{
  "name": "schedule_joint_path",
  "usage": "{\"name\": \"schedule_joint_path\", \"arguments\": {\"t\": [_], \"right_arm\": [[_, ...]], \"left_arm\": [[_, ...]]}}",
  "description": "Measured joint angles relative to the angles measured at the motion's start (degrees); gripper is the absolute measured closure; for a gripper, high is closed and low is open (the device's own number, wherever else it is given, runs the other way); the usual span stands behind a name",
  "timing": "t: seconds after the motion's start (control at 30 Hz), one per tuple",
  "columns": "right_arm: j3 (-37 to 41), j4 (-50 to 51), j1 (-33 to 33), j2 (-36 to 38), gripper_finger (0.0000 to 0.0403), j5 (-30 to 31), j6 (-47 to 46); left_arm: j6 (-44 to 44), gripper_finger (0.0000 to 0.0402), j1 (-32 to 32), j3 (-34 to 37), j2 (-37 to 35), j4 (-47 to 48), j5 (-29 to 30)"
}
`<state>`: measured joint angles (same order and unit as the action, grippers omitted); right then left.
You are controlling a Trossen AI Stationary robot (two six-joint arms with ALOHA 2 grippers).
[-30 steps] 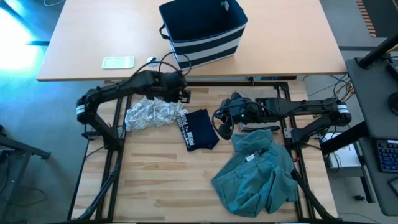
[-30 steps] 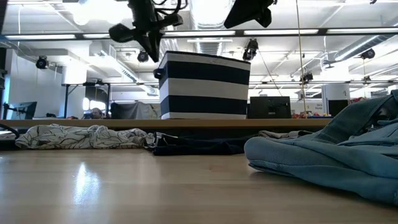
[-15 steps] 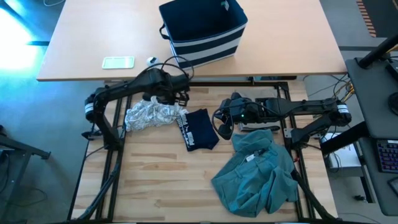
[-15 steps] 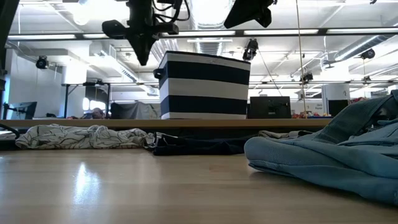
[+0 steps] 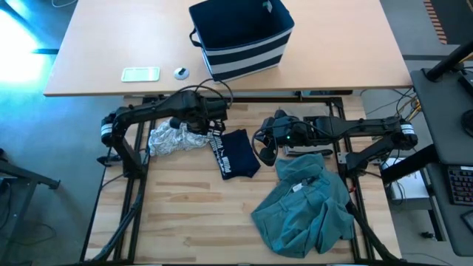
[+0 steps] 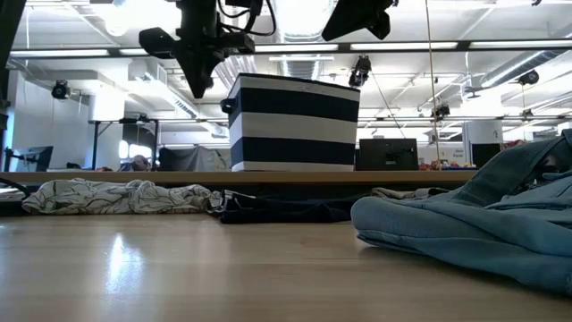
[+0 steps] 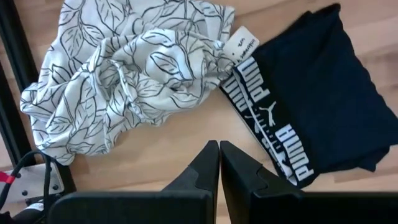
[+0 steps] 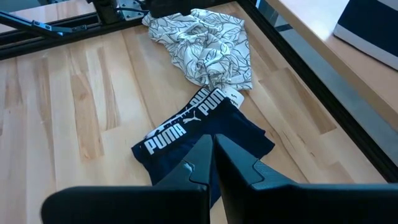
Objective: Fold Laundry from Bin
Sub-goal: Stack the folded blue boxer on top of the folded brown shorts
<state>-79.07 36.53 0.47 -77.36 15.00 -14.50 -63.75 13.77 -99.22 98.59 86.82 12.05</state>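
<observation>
Three garments of the laundry lie on the wooden table: a grey-white leaf-patterned one (image 5: 174, 137), a dark navy one with white print (image 5: 236, 154) and a large teal-green one (image 5: 307, 207). The bin (image 5: 244, 37), navy with white stripes, stands on the desk beyond the table. My left gripper (image 5: 210, 124) hangs shut, pointing down, above the gap between the patterned garment (image 7: 130, 74) and the navy one (image 7: 311, 106). My right gripper (image 5: 264, 154) hovers shut above the navy garment's (image 8: 199, 140) right edge. Neither touches anything.
A flat phone-like thing (image 5: 140, 74) and a small round object (image 5: 181, 72) lie on the far desk left of the bin. Black frame rails (image 5: 137, 159) run along the table's sides. Bare wood (image 5: 185, 214) lies at the near left.
My left gripper has come a little toward the table's near edge and down, and has tipped from a slant to pointing almost straight down over the patterned garment's right end. It has stayed shut. The garments have not moved.
</observation>
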Motion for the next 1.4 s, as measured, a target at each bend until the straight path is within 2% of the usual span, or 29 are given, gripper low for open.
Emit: {"name": "schedule_joint_path", "arguments": {"t": [0.4,0.9,1.4], "right_arm": [[0.0,0.0,0.0,0.0,0.039,0.02,0.0],[0.0,0.0,0.0,0.0,0.039,0.0,0.0],[0.0,0.02,0.0,0.0,0.039,0.02,0.0]], "left_arm": [[-2.33,0.0402,-5.19,0.02,-0.02,0.37,-0.22],[-4.11,0.0402,-17.32,0.02,-0.04,-1.57,-0.15],[-6.68,0.039,-24.79,0.04,-0.04,-4.09,-0.89]]}}
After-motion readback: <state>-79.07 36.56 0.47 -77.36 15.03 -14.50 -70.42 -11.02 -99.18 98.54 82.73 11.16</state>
